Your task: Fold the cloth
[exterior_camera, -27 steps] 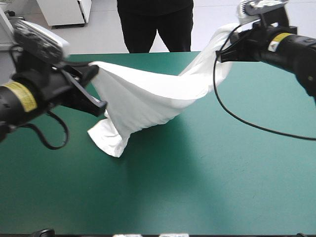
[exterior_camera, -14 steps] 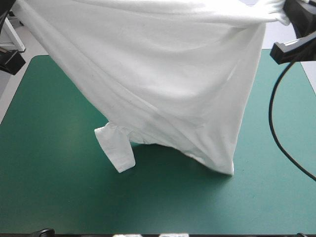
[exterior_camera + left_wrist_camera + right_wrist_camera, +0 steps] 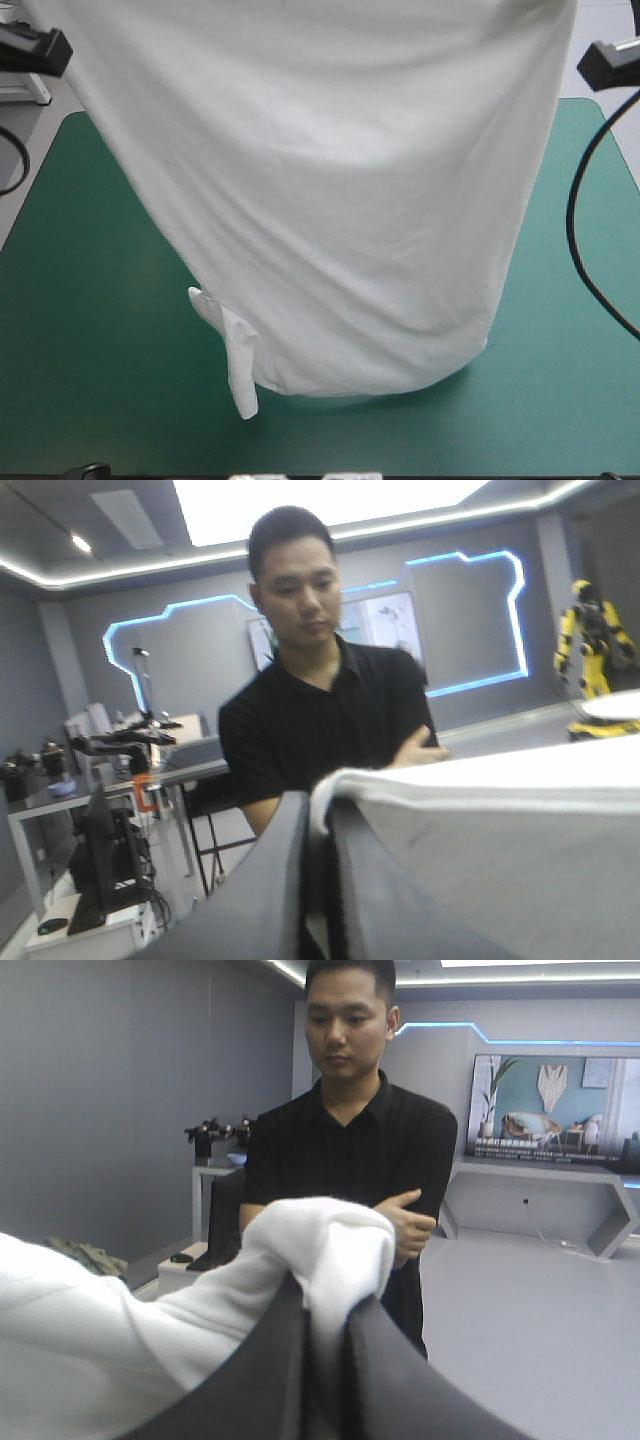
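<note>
T-shirt (image 3: 330, 200) lifted high over the table (image 3: 90, 300), spread wide as a white curtain between the two arms and filling most of the high view. Upper edge out past the top of that view. Lower hem (image 3: 390, 385) hanging low over the near part of the teal-green cover, a shadow under it; whether touching or just clear, not to be told. One short sleeve (image 3: 240, 365) dangling at the hem's left end, twisted, tip pointing down toward the table's near edge. Of the left arm (image 3: 32, 48), only a black piece beside the cloth at the upper left; of the right arm (image 3: 610, 62), the same at the upper right. Fingertips of both hidden from above.

Shown by the wrist views alone: the grip itself. Left gripper (image 3: 318, 802) all but closed, black fingers (image 3: 260, 880) meeting in a narrow arch, a fold of the T-shirt's edge pinched between the tips. From there, cloth running off to one side of the gripper as a rolled band, with a flat white field below it. Right gripper (image 3: 325, 1300) likewise nearly closed, clamped on a bunched, rounded corner of the T-shirt that bulges just above the fingertips, the rest falling away beside the gripper in soft folds. Both wrist views looking level into the room.

Shown by the high view alone: table, hem and sleeve, and the full hanging spread of the T-shirt, widest at the top and narrowing toward the hem.
</note>
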You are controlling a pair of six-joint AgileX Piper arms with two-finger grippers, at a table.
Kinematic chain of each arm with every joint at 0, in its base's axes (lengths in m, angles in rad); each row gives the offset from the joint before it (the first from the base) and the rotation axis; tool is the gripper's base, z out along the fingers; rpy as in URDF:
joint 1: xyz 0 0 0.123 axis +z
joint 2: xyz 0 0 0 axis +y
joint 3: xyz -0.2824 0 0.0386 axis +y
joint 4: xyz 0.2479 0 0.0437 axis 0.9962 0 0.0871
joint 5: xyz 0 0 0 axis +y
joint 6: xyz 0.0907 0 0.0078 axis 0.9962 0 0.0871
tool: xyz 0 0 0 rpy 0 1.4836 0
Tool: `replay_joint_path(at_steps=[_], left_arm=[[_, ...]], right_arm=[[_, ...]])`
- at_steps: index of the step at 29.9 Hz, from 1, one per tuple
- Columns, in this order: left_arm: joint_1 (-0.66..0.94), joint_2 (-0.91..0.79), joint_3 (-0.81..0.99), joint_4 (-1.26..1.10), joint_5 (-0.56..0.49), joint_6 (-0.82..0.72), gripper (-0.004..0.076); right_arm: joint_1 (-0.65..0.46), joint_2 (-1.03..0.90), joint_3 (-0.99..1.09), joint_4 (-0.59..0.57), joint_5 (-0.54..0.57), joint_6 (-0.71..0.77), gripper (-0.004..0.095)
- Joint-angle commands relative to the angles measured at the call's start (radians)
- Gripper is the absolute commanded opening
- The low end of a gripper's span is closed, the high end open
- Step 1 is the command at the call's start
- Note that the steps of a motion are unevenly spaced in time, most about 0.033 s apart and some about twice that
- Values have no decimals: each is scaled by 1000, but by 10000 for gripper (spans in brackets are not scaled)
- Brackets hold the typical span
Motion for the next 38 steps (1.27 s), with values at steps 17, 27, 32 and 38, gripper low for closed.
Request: replay_joint_path(at_steps=[17, 27, 32, 38], left_arm=[[546, 428, -235, -332, -609, -126, -9], [700, 514, -254, -624, -620, -10, -9], [704, 493, -139, -791, -503, 187, -9], [700, 330, 279, -945, -416, 272, -9]], right_arm=[[-66, 473, -379, -184, -296, 187, -17], [-251, 530, -413, 144, -188, 57, -17], [-255, 521, -265, 263, -59, -55, -17], [-255, 399, 86, 294, 37, -122, -17]])
